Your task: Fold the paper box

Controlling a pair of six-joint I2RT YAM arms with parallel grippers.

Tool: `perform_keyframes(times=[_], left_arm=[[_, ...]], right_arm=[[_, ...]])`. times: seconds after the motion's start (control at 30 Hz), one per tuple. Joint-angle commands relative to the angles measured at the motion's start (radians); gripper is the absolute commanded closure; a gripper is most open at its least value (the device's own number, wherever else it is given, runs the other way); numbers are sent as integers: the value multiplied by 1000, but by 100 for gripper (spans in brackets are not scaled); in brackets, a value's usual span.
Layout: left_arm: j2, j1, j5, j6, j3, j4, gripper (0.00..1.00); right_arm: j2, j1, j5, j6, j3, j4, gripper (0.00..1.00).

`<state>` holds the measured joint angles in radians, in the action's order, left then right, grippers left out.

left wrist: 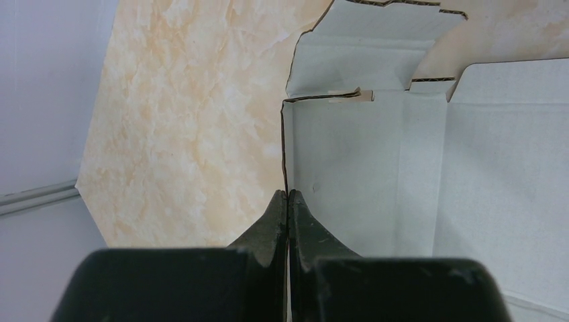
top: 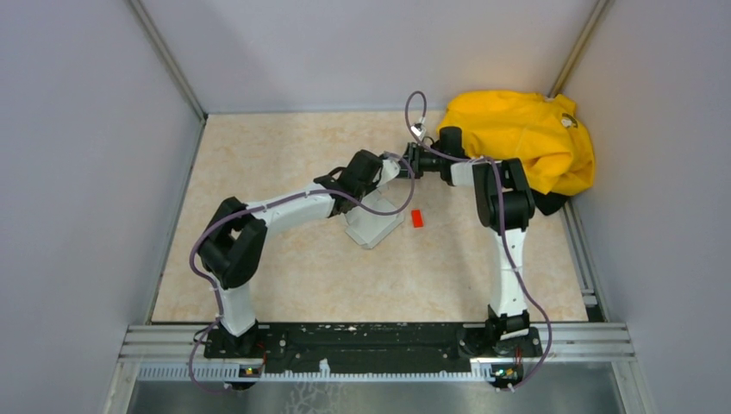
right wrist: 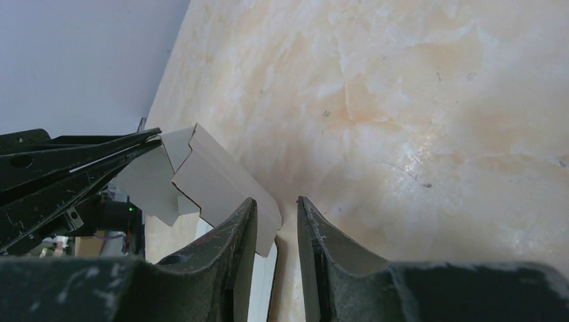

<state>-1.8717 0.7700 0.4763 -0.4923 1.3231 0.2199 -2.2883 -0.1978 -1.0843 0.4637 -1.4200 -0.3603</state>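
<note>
The paper box (top: 372,226), a pale die-cut cardboard sheet with raised flaps, lies mid-table. My left gripper (top: 390,170) is shut on the thin upright edge of one box wall; in the left wrist view its fingertips (left wrist: 288,196) pinch that edge, with the box panels (left wrist: 376,161) spreading to the right. My right gripper (top: 412,159) is open just beyond it. In the right wrist view a box flap (right wrist: 215,178) reaches past the left finger (right wrist: 235,235) into the gap of the right gripper (right wrist: 276,206); the right finger stands apart from it.
A tiny red block (top: 417,218) lies on the table right of the box. A yellow garment (top: 521,138) is bunched in the back right corner. Grey walls enclose the marbled tabletop (top: 284,155) on three sides.
</note>
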Motion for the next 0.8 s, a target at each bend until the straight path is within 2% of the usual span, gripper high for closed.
perform_keyframes(times=[0.0,0.37,0.77], left_arm=[[-2,16,14,-16,-8,-22,100],[-28,64,61,-23,-28,-29,100],[-31,154,191,-36,-61,-57,100]], right_arm=[[-9,-19,-54,-28,5,-92,71],[-1,-40,-72,-9,88,-195,71],[20,-32,-72,84,220,-405,71]])
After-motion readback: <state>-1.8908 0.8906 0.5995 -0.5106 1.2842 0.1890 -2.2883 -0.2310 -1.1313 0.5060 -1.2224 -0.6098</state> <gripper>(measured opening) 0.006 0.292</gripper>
